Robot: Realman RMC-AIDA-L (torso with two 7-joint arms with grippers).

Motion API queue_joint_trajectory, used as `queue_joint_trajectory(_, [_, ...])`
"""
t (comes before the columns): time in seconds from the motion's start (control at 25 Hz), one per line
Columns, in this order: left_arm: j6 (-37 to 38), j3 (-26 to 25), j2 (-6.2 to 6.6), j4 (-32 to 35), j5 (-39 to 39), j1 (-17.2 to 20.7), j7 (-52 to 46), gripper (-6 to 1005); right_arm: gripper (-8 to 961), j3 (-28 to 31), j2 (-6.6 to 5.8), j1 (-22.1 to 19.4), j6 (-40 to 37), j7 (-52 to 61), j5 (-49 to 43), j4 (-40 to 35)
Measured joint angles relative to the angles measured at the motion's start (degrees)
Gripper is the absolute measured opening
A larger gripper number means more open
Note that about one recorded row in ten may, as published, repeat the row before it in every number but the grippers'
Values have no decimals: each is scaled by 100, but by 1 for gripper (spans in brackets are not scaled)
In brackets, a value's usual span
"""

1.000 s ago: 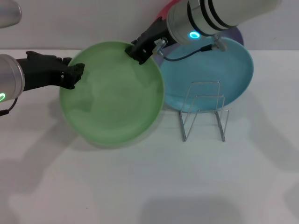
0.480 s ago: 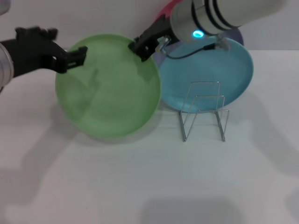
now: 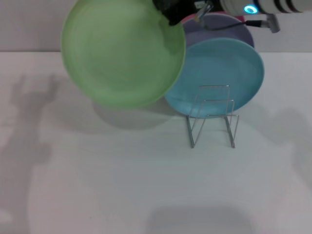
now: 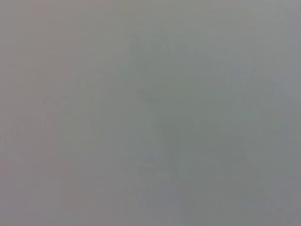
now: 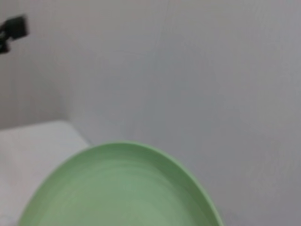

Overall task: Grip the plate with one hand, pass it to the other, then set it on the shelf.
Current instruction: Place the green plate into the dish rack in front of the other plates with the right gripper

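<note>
Above the white tabletop [image 3: 122,185], you have the round light green plastic plate [image 3: 124,51] lifted clear and tilted toward the head camera — its shadow lies on the surface beneath. Your right gripper [image 3: 171,10], black jaws clamped on the plate's upper right rim, carries it alone. Beside it, the turquoise-blue plate [image 3: 224,73] leans behind the thin silver wire rack [image 3: 213,117], with the lavender plate [image 3: 222,27] farther back. Your right wrist view shows the green rim against a grey wall. Your left gripper is opening, empty.
</note>
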Motion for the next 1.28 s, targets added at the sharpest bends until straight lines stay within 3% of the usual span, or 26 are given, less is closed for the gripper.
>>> queue_joint_trajectory(0.04, [0, 0, 0, 0, 0, 0, 0, 814, 33, 0, 0, 0, 0, 0, 0, 0])
queue_joint_trajectory(0.16, [777, -45, 20, 1076, 29, -304, -923, 819, 34, -18, 2, -690, -524, -735, 683, 401])
queue_joint_trajectory(0.2, [1071, -82, 26, 1733, 54, -518, -1363, 818, 34, -33, 1, -1270, -961, -1518, 1445, 608])
queue_joint_trajectory(0.24, [1071, -82, 26, 1733, 54, -518, -1363, 817, 34, -33, 1, -1270, -961, -1518, 1445, 608])
queue_joint_trajectory(0.36, [1438, -82, 17, 2468, 108, -749, -1770, 817, 33, -100, 8, -2090, -1600, -3060, 2904, 694])
queue_joint_trajectory(0.4, [1604, -42, 6, 2733, 122, -815, -1869, 818, 33, -115, 9, -2567, -1819, -4378, 4165, 565])
queue_joint_trajectory(0.44, [1604, -42, 6, 2733, 122, -815, -1869, 818, 33, -115, 9, -2567, -1819, -4378, 4165, 565])
queue_joint_trajectory(0.56, [1674, 38, 4, 2867, 147, -828, -1897, 816, 32, -51, 13, -2993, -1735, -6026, 5756, 131])
queue_joint_trajectory(0.6, [1679, 66, 4, 2885, 166, -824, -1902, 816, 32, 24, 13, -3133, -1451, -7057, 6673, -299])
queue_joint_trajectory(0.64, [1681, 85, 3, 2901, 201, -821, -1905, 816, 32, 24, 13, -3133, -1451, -7057, 6673, -299])
queue_joint_trajectory(0.8, [1687, 142, -13, 3024, 303, -826, -1959, 817, 32, 308, 17, -3304, -130, -9654, 8877, -1827])
queue_joint_trajectory(1.2, [1680, 228, -15, 3335, 310, -955, -2153, 818, 31, 1372, 30, -3223, 1745, -11245, 9381, -3490])
queue_joint_trajectory(1.28, [1674, 248, -15, 3399, 314, -1003, -2207, 818, 31, 1441, 30, -3208, 1838, -11358, 9382, -3581])
